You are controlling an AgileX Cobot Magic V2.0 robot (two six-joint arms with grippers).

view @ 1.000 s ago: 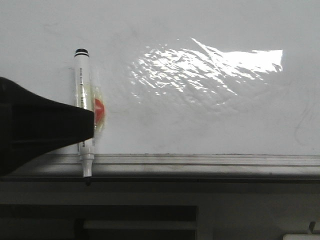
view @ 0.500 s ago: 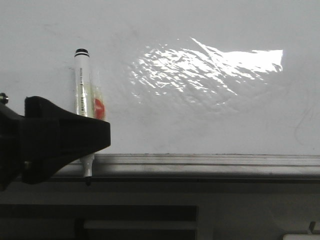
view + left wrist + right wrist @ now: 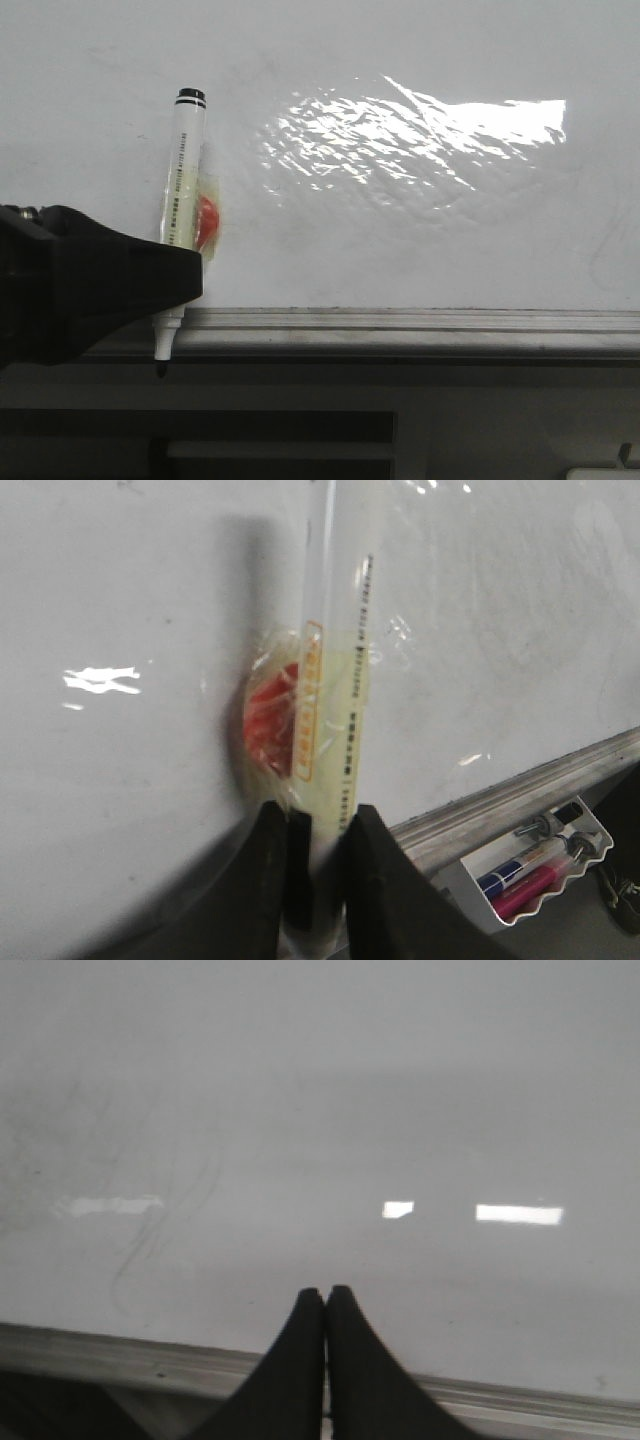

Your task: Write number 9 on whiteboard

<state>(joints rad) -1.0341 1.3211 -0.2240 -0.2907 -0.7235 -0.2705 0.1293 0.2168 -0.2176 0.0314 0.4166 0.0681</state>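
Glossy whiteboard (image 3: 420,230) fills the front view, glare upper right, a grey ledge (image 3: 420,322) below; no 9 is visible on it. At left, the left gripper (image 3: 175,285) holds a marker (image 3: 182,190) nearly upright, tip below the ledge. Left wrist: fingers (image 3: 262,880) clamp the marker's barrel beside a red patch (image 3: 268,720). Right wrist: the right gripper (image 3: 324,1305) is closed and empty before faint smudges (image 3: 150,1230).
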